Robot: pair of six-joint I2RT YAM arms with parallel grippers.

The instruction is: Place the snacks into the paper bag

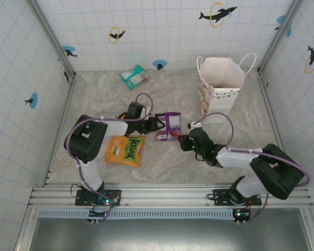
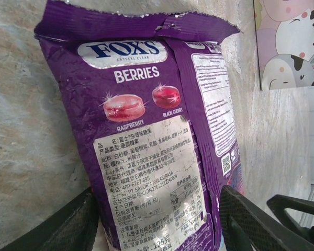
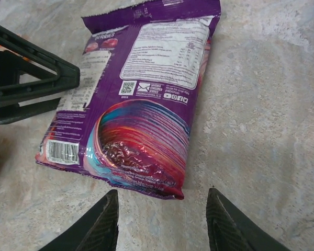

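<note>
Left gripper fingers were spread either side of the crinkly purple foil sweet packet, not clamped. Right gripper was held open, empty, just short of the packet's bottom edge. The packet was laid flat on the marbled table, near the white patterned paper bag.

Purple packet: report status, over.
Left gripper open astride purple packet. Right gripper open, just short of its edge. Packet on table. Paper bag upright beyond, nothing between.
</note>
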